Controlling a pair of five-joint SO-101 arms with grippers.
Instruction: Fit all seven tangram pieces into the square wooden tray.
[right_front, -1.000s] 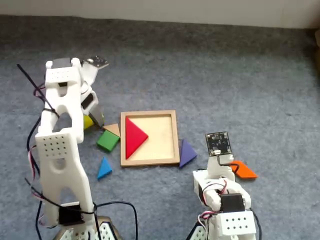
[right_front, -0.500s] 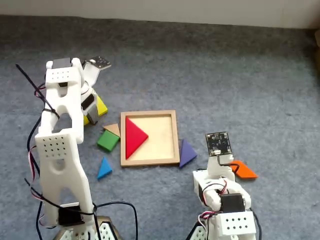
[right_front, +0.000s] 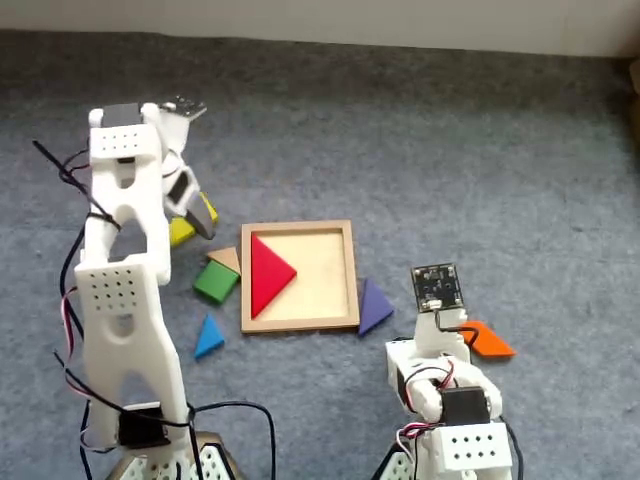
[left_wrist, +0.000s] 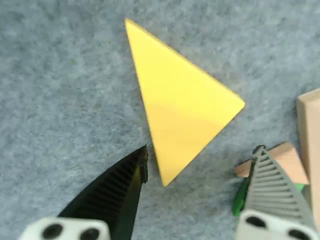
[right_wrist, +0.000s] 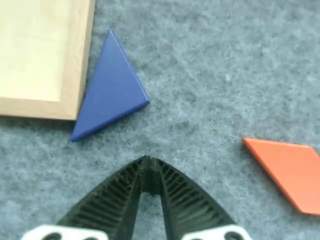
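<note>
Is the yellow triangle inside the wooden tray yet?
No, the yellow triangle lies on the carpet outside the wooden tray.

Red triangle (right_front: 265, 273) inside wooden tray (right_front: 300, 323)

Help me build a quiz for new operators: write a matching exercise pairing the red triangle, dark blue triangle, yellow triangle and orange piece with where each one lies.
Things
1. red triangle
2. dark blue triangle
3. yellow triangle
4. orange piece

Places
A. on the carpet beside the right arm, clear of the tray
B. inside the tray
C. at the fingertips of the open left gripper
D. against the tray's outer edge

Pairs: 1-B, 2-D, 3-C, 4-A
</note>
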